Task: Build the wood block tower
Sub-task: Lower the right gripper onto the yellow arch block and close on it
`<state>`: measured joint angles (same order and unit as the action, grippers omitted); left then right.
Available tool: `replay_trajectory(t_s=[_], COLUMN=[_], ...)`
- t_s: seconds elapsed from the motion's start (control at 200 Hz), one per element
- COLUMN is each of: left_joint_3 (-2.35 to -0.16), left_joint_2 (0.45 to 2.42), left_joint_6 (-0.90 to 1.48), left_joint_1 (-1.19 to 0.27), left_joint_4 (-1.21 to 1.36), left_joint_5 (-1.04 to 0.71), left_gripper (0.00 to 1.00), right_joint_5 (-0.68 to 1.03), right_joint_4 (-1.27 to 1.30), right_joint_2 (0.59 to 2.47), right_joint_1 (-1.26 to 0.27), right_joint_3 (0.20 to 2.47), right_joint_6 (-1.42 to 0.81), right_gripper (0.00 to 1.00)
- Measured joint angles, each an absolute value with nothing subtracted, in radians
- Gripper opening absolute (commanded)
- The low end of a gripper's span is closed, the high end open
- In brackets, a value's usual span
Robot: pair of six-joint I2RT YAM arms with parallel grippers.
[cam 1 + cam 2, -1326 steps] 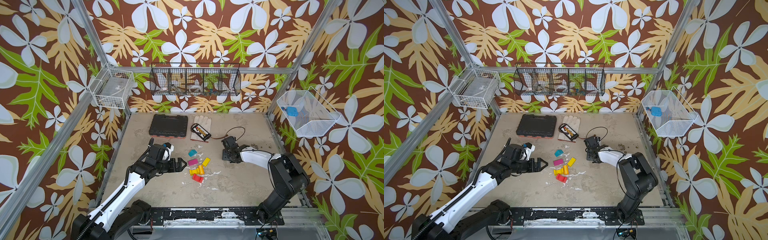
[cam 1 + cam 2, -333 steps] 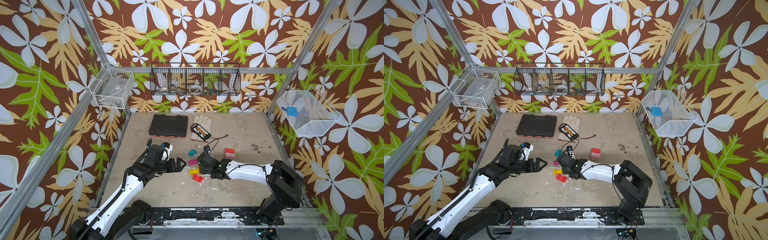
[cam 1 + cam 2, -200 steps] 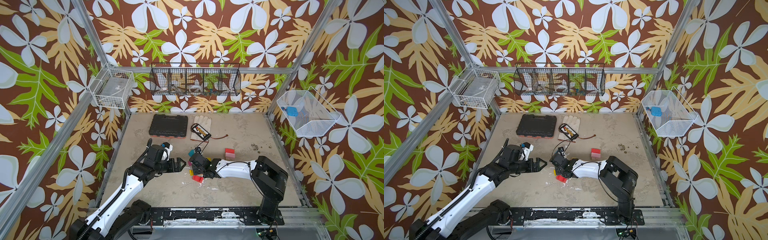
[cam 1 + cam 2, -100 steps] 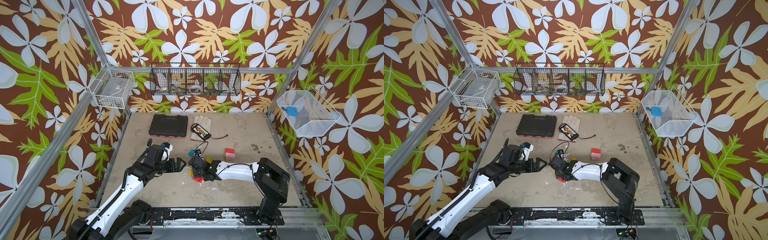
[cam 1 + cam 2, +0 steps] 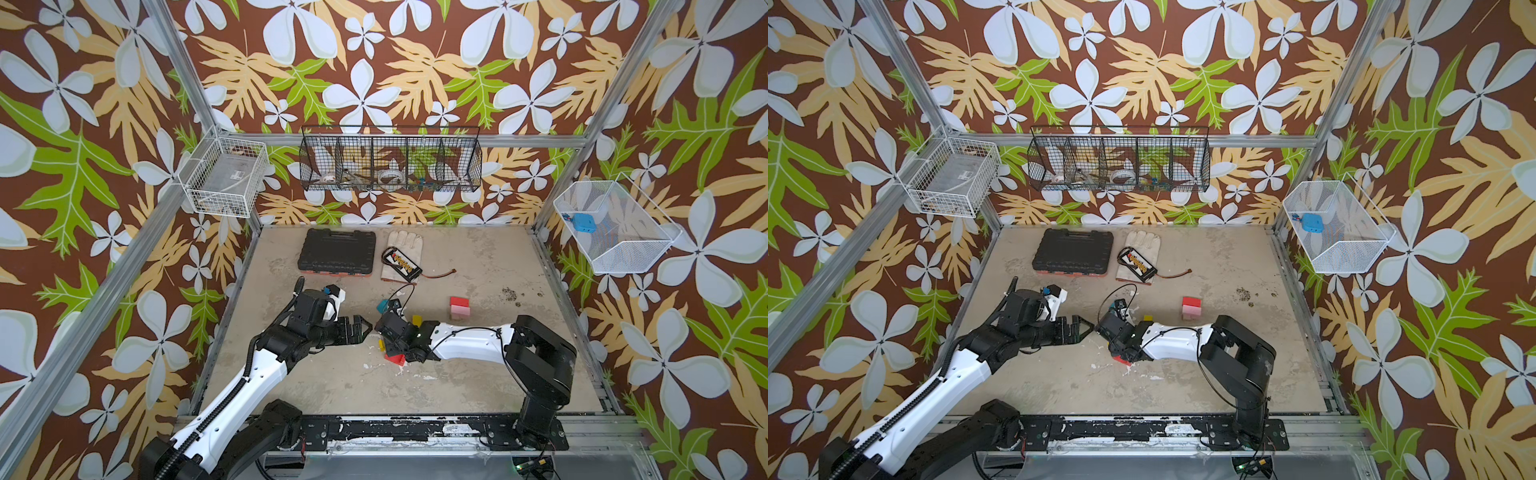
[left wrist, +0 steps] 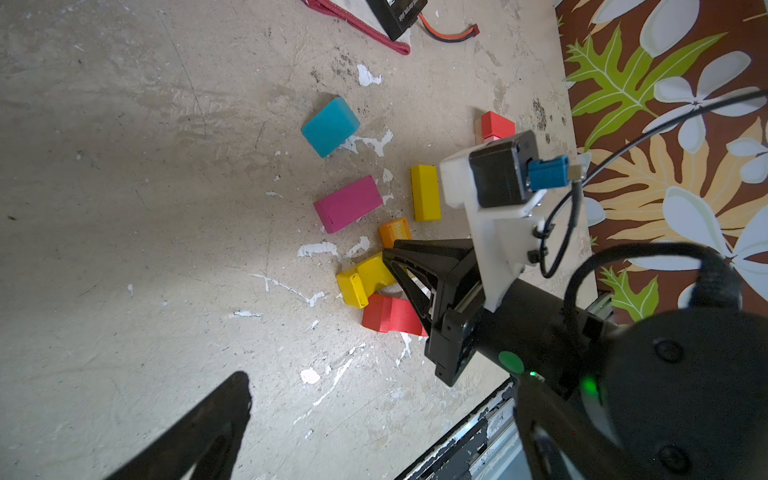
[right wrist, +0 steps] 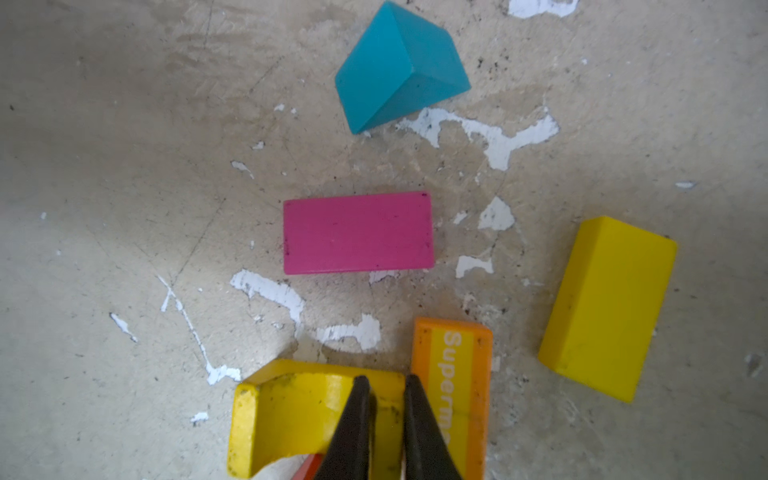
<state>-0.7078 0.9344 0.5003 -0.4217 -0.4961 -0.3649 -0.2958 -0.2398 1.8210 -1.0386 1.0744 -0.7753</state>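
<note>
The tower (image 5: pixel 459 309) (image 5: pixel 1190 308) is a short stack right of centre, red on top of pink and tan. Loose wood blocks lie mid-table: a teal wedge (image 7: pixel 399 66), a magenta bar (image 7: pixel 357 232), a yellow bar (image 7: pixel 606 307), an orange lettered block (image 7: pixel 451 374), a yellow arch (image 7: pixel 291 407) and a red block (image 6: pixel 386 313). My right gripper (image 7: pixel 384 382) (image 5: pixel 392 345) is down among them, shut on one leg of the yellow arch. My left gripper (image 5: pixel 361 328) (image 6: pixel 382 436) hovers open just left of the pile, holding nothing.
A black tool case (image 5: pixel 337 251) lies at the back. Beside it a glove (image 5: pixel 405 241) carries a black battery pack (image 5: pixel 401 264) with a trailing wire. Wire baskets (image 5: pixel 390 164) hang on the walls. The metal rail (image 5: pixel 374 432) runs along the front edge.
The right gripper's fingers have closed onto the yellow arch's leg. Before that the right arm reached from the tower side into the pile. The left arm has stayed still.
</note>
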Motion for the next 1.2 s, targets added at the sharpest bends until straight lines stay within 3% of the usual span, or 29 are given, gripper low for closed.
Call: replay_trajectory(t_s=[0.285, 0.756, 1.202], left_joint_3=[-0.707, -0.707, -0.707], left_joint_2=[0.939, 0.939, 0.942], left_joint_6=[0.5, 0.5, 0.5], left_joint_1=[-0.422, -0.422, -0.422], left_joint_4=[-0.496, -0.496, -0.496], left_joint_5=[-0.366, -0.367, -0.367], left_gripper=[1.0, 1.0, 1.0], right_joint_5=[-0.297, -0.342, -0.377], right_joint_4=[-0.269, -0.31, -0.401], right_joint_2=[1.783, 1.652, 1.332], right_joint_1=[-1.039, -1.028, -0.812], right_joint_3=[1.061, 1.048, 0.981], right_joint_6=[-0.779, -0.773, -0.709], right_gripper=[0.0, 0.0, 0.0])
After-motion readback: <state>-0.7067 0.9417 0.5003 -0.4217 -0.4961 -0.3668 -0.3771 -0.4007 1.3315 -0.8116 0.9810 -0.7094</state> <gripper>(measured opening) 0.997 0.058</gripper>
